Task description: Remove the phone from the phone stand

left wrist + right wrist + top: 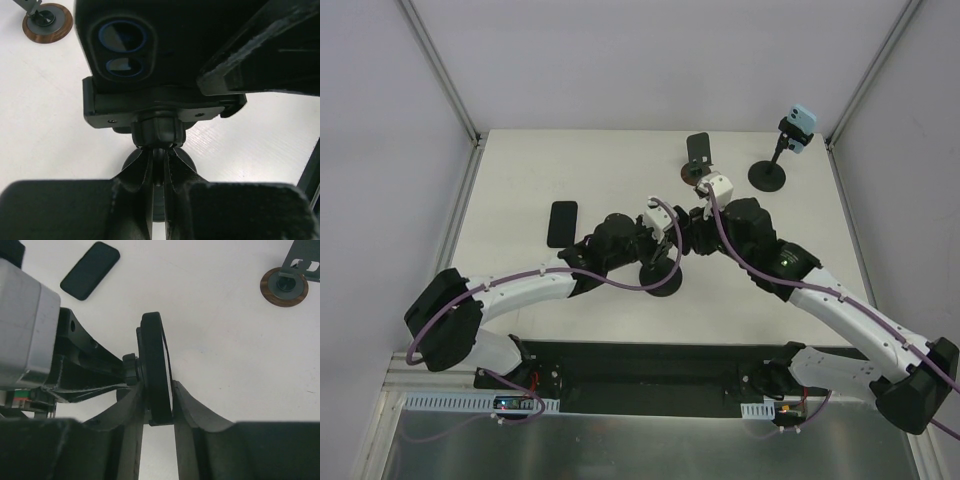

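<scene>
A black phone [150,40] with a twin camera sits in the clamp of a black phone stand [160,107] at the table's middle. The stand's round base [660,281] rests on the table. My left gripper [159,170] is shut on the stand's stem just below the ball joint. My right gripper [159,400] is partly open around the phone [155,370], seen edge-on, one finger by each face near its lower end. In the top view both grippers [665,252] [692,225] meet over the stand and hide the phone.
A second black phone [561,222] lies flat at the left. A stand with a brown round base [695,172] stands empty behind my grippers. A black stand with a light blue phone [798,128] is at the back right.
</scene>
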{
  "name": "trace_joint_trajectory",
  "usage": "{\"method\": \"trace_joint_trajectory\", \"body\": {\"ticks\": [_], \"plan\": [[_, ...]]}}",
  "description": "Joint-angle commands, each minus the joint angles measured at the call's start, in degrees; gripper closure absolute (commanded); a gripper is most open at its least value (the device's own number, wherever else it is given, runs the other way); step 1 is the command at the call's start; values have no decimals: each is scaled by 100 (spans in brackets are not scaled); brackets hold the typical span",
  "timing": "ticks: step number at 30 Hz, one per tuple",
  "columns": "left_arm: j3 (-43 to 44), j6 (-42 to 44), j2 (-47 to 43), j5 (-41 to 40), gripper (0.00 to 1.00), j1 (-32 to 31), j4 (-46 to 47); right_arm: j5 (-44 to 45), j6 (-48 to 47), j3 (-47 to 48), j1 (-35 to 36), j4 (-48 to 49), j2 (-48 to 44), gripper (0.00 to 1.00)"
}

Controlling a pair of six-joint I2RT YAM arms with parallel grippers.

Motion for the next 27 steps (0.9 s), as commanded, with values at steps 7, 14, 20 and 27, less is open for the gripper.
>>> {"method": "trace_joint_trajectory", "body": {"ticks": [7, 14, 20, 27], "plan": [[-702, -951, -503, -247, 100, 1, 884, -196, 109, -805, 60, 1882, -610, 39], [-878, -1145, -662, 42, 100, -8, 954, -398, -23, -1316, 69, 2805, -479, 40], [-870, -1127, -627, 227, 100, -34, 954, -468, 3, -1501, 69, 3210, -391, 50], [-755, -1136, -495, 377, 100, -122, 946, -433, 3, -1589, 69, 3395, -365, 53]]}}
